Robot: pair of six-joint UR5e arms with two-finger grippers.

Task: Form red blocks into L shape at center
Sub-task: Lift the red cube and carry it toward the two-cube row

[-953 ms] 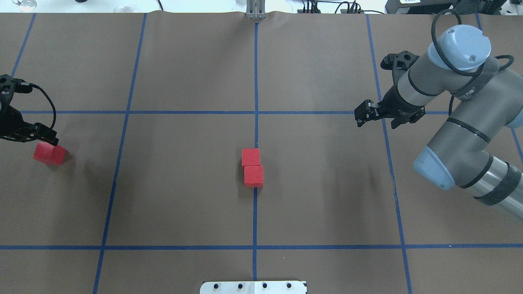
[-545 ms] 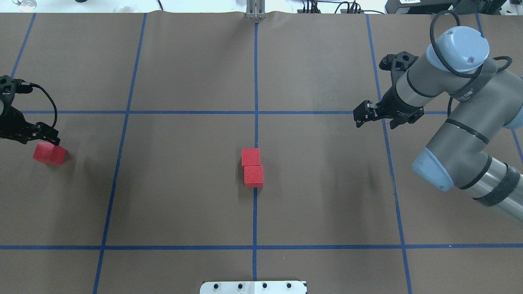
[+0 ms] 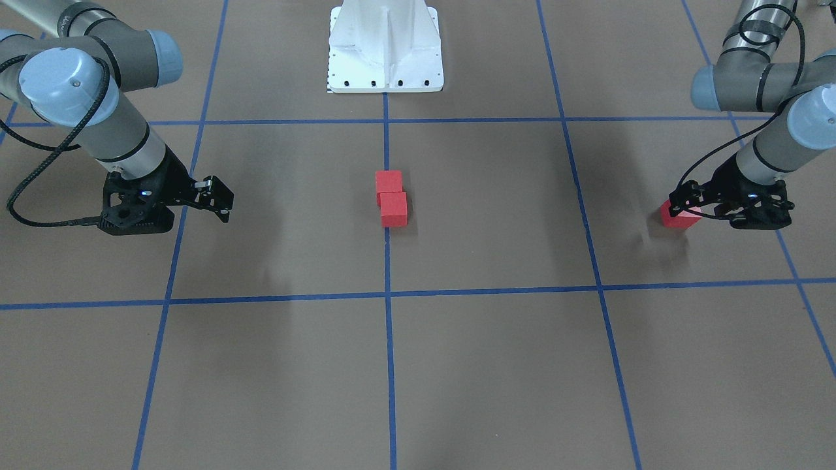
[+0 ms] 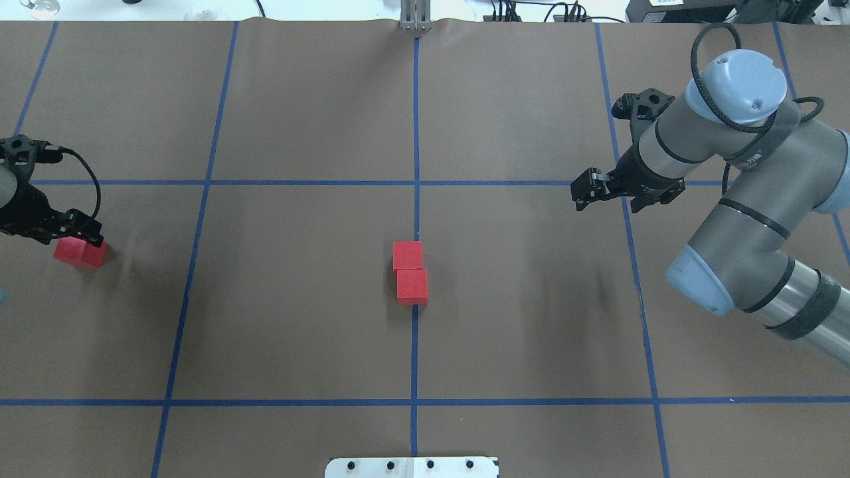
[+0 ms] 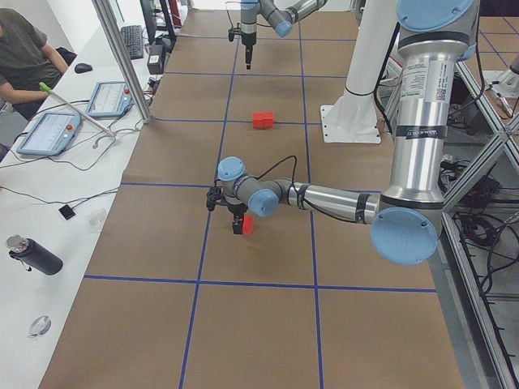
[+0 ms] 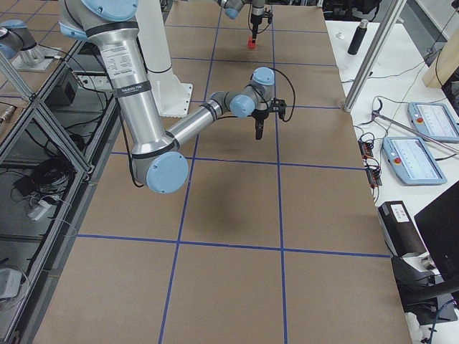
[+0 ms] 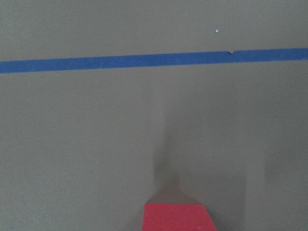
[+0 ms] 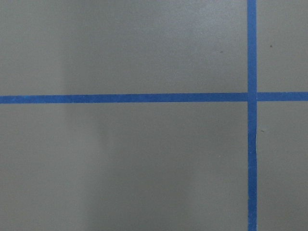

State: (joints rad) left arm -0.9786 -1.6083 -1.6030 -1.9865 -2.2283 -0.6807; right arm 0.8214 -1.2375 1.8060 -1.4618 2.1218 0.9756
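Of three red blocks, two point(image 4: 410, 272) are lying touching along the center line of the surface point(image 4: 305, 332), their row running fore-aft, while the left pincer point(image 4: 78, 234), spread, is straddling the third point(image 4: 80, 252) far left, and the right pincer point(image 4: 588, 191) is hanging empty, spread wide.

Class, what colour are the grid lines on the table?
Blue grid lines, clearest in the overhead exterior view.

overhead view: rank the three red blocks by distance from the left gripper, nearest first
1. Lone red block at the table's left edge, right under the left gripper.
2. Far block of the center pair, on the middle grid line.
3. Near block of the center pair, touching it; these two are almost too close to call.
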